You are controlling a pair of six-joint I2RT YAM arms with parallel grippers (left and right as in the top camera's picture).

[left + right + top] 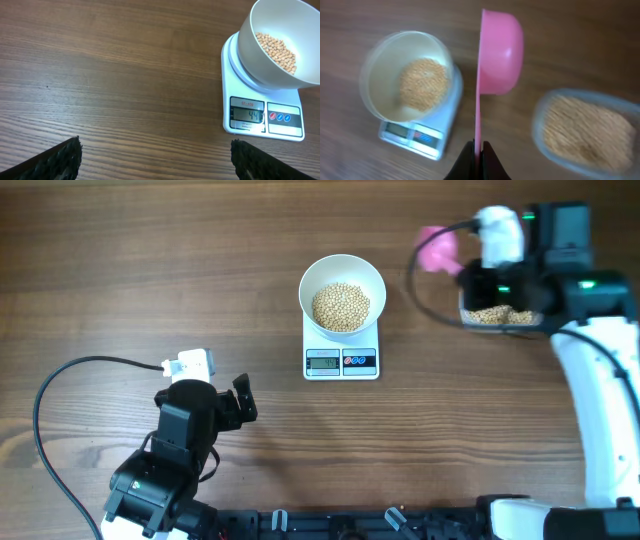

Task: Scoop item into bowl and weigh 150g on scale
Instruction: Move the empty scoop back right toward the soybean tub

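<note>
Overhead, the beans (341, 306) are seen in the bowl (342, 297) on the scale (341, 361); the tub (497, 313) is mostly hidden by the right arm (600, 380). At the left wrist, the left gripper (155, 150) is spread wide (fingers (57, 160) cut off below). At the right wrist, the right gripper (478, 159) is clenched on the pink scoop (500, 55).

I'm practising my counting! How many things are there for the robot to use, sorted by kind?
Containers holding beige beans: 2 (round white bowl, clear plastic tub)
Flat white square scale: 1
Pink plastic scoop: 1
Total: 4
</note>
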